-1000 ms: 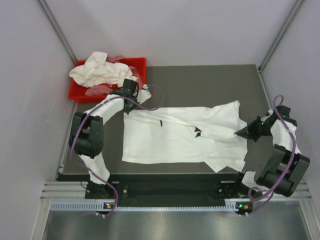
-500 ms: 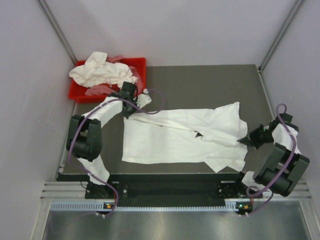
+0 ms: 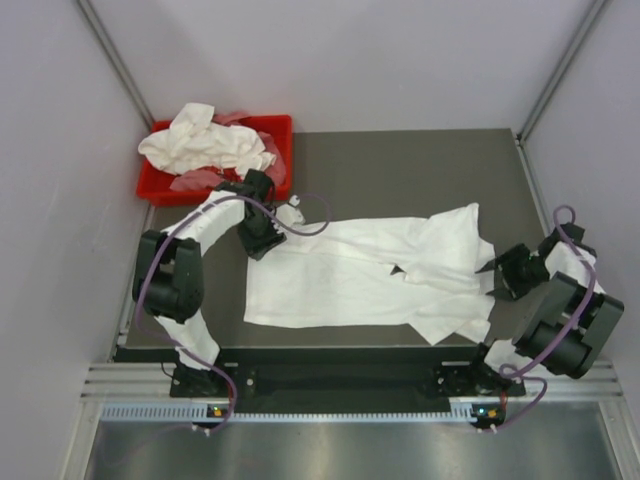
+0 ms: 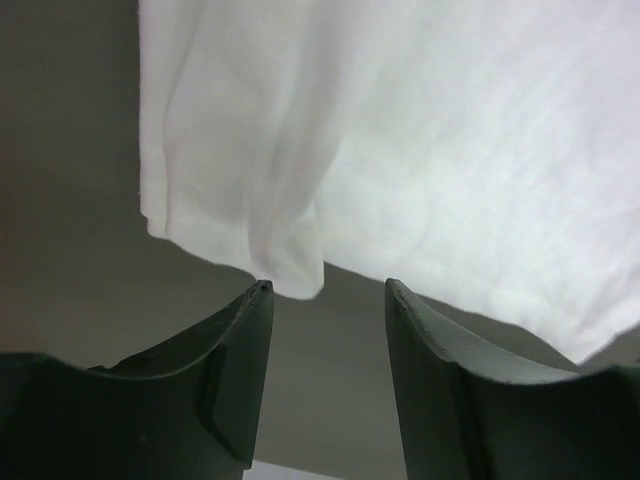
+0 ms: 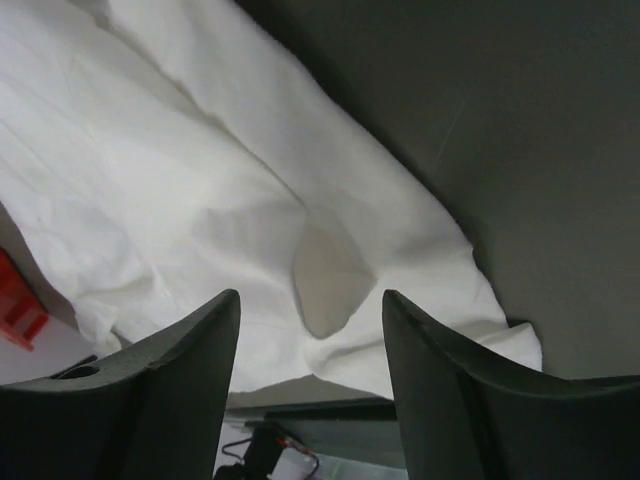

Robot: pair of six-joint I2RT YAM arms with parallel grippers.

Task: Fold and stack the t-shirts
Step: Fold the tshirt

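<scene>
Dark grey table (image 3: 400, 170) w/ pale walls (image 3: 350, 60) close on left, right and far sides. Spread t-shirt (image 3: 340, 285) lies flat center-near, rumpled at its right end; far half of table is bare. Heaped t-shirts (image 3: 205, 145) fill red bin (image 3: 281, 127) at far-left corner, just beyond left gripper (image 4: 325, 290). That gripper is at the spread shirt's far-left corner, fingers apart, nothing between, cloth edge just past tips. Right gripper (image 5: 310, 300) is at the shirt's right edge, fingers wide, nothing held.
</scene>
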